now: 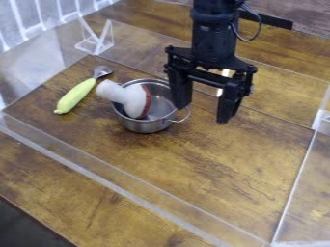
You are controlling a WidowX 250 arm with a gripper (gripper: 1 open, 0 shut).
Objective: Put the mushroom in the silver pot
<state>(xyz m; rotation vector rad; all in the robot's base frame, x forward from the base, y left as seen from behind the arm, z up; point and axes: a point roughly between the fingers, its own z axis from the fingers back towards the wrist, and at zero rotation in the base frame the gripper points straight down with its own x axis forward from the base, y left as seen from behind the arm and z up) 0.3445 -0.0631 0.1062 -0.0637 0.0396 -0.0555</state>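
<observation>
Silver pot [149, 108] left of tabletop [194, 174] centre. Mushroom [120, 92] leans over pot's left rim, cap end inside, stem end out toward left edge. Utensil with yellow-green handle [75, 96] just left of mushroom, near left edge. Gripper [206, 99] above table, just right of pot, jaws wide apart. Clear stand [95, 39] toward far-left corner.

My wooden table [194, 164] had the silver pot [151, 108] sitting mid-surface, a yellow-green-handled utensil lying toward its left edge, and a clear stand [96, 37] near the back-left corner.
</observation>
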